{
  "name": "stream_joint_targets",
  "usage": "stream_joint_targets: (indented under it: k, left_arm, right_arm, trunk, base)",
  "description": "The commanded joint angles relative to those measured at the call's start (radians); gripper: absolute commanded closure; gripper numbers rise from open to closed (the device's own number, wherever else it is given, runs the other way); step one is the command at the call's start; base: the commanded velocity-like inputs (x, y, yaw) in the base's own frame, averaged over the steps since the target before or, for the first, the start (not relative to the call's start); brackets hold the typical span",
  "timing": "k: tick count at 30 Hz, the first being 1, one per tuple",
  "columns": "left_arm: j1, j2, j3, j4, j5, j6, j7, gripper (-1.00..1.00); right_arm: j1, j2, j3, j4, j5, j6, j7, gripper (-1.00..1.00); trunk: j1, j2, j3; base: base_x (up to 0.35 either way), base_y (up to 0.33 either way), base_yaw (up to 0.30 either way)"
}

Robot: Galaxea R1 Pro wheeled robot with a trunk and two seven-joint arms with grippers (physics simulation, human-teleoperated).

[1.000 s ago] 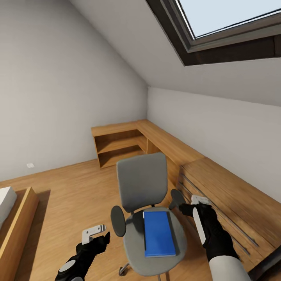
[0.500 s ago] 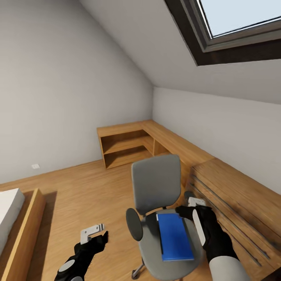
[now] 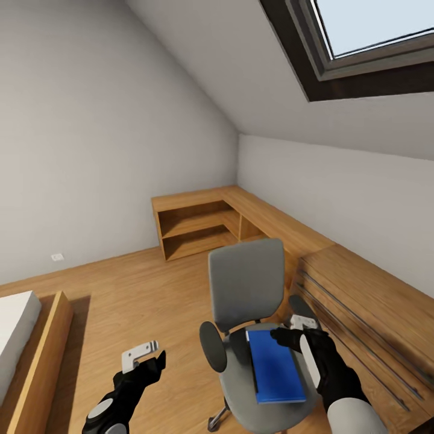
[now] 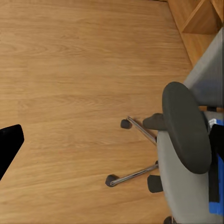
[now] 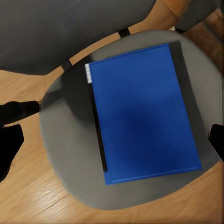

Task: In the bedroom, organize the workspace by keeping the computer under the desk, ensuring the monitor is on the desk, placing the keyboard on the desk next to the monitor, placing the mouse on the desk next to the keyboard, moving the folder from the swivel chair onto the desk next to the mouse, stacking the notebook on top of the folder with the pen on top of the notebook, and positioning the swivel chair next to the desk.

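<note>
Blue folder [image 5: 142,114] flat on swivel chair [image 3: 247,289] seat, directly under right end effector [image 5: 112,135], fingers wide. Likely light, stiff, thin: pinch an overhanging edge.

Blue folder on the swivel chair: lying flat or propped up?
Flat. The blue folder lies face up on the swivel chair seat, its whole cover visible from above in the right wrist view, with a dark edge showing along its spine.

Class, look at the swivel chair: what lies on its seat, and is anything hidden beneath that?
A blue flat item lies on the swivel chair seat. A black edge shows along one side, but it is part of the item's own spine; nothing separate shows beneath it.
</note>
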Motion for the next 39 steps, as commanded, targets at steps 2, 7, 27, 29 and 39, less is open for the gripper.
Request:
stream_joint_targets:
  k: [2,7,27,29,39]
  left_arm:
    - [-0.002,0.000,0.006,-0.007,0.002,0.003,0.007,-1.00]
    - [-0.002,0.000,0.018,-0.010,0.002,0.004,0.007,-1.00]
    - [-0.001,-0.061,0.219,-0.009,0.084,0.253,-0.003,-1.00]
    - [-0.002,-0.085,0.325,-0.009,0.150,0.355,-0.004,-1.00]
    - [-0.035,-0.133,0.322,0.004,0.215,0.465,-0.004,-1.00]
  right_arm:
    - [-0.004,-0.016,-0.007,0.052,0.004,-0.029,0.007,-1.00]
    - [-0.021,-0.052,-0.008,0.184,0.003,-0.125,0.008,-1.00]
    - [-0.126,-0.078,-0.001,0.491,0.015,-0.505,0.005,-1.00]
    - [-0.126,-0.078,-0.001,0.490,0.014,-0.504,0.005,-1.00]
    - [-0.126,-0.077,-0.005,0.419,0.006,-0.491,0.007,-1.00]
  trunk:
    - [0.001,-0.002,-0.002]
    - [0.020,-0.037,-0.018]
    - [0.097,-0.177,-0.081]
    - [0.104,-0.191,-0.087]
    - [0.143,-0.261,-0.118]
  base:
    - [0.000,0.004,0.000]
    - [0.000,0.001,0.000]
    - [0.000,0.000,0.000]
    - [0.000,0.000,0.000]
    - [0.000,0.000,0.000]
